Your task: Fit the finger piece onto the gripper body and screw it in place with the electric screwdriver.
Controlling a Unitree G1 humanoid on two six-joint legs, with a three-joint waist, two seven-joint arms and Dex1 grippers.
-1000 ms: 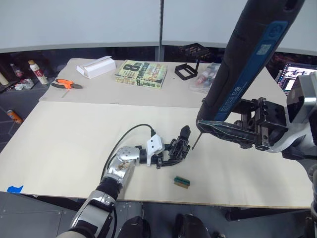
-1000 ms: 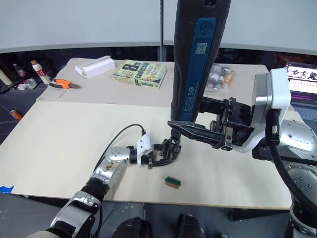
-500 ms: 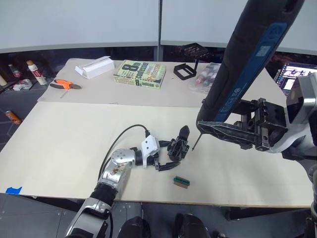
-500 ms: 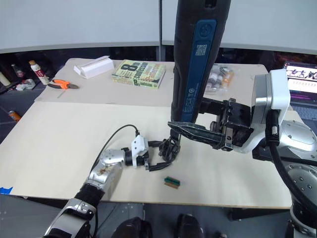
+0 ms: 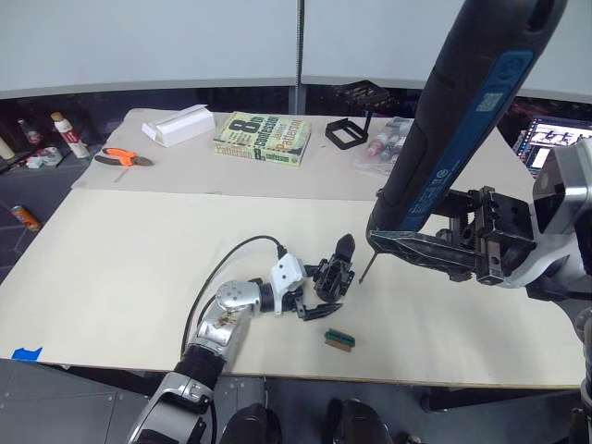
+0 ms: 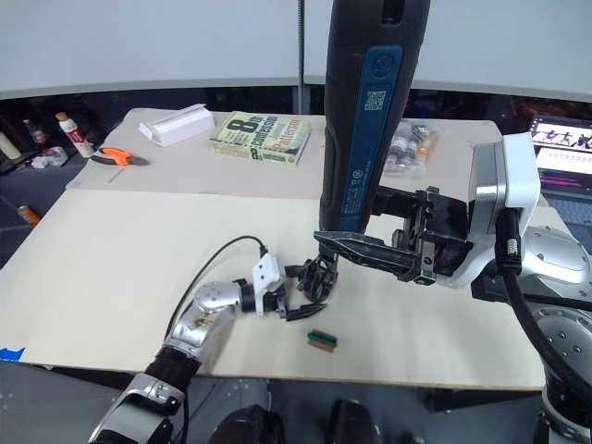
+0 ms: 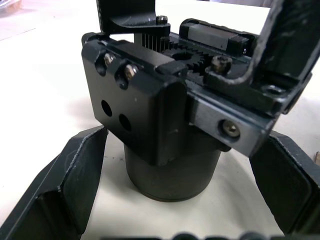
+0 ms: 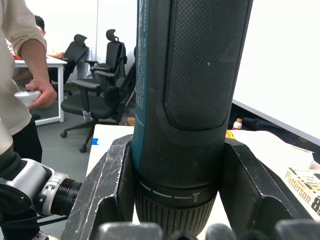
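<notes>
The gripper body (image 5: 333,276) stands on the table, a small black assembly on a round base (image 7: 172,170). A pointed black finger piece (image 5: 344,246) stands upright on top of it. My left gripper (image 5: 317,301) is open, one finger on each side of the round base, and its pads (image 7: 65,185) are apart from it. My right gripper (image 5: 384,236) is shut on the electric screwdriver (image 5: 472,102), a long dark blue cylinder held steeply upright. Its thin bit (image 5: 364,270) hangs just to the right of the gripper body.
A small green-and-brown block (image 5: 339,338) lies near the front edge. At the back are a white box (image 5: 180,125), a book (image 5: 264,139), orange pliers (image 5: 125,157), a black wire frame (image 5: 347,132) and small bottles (image 5: 387,141). A person (image 8: 22,60) stands to my left.
My left gripper opened wider around the base of the gripper body. The gripper body and the screwdriver have stayed in place.
</notes>
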